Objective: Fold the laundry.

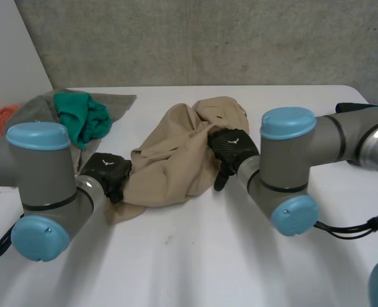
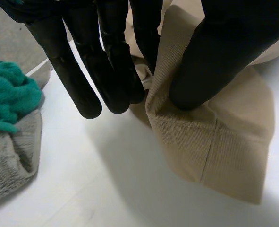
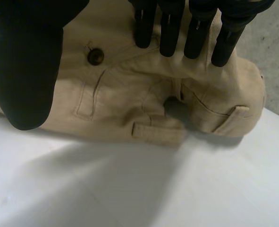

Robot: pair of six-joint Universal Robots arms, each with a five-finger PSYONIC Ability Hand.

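Trousers [image 1: 176, 160]: bunched up mid worktop [image 1: 195, 262].
Left hand [image 1: 107, 171]: fingers [image 2: 113, 71] and thumb pinch the leg hem.
Right hand [image 1: 232, 148]: fingers [image 3: 170, 33] straight on the waist.
Tip: grab the waist, pull both ends flat.

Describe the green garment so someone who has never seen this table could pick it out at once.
Start at the far left corner of the white table, where a grey cloth lies spread. The green garment sits bunched on top of it, left of the tan trousers; it alone is bright green.
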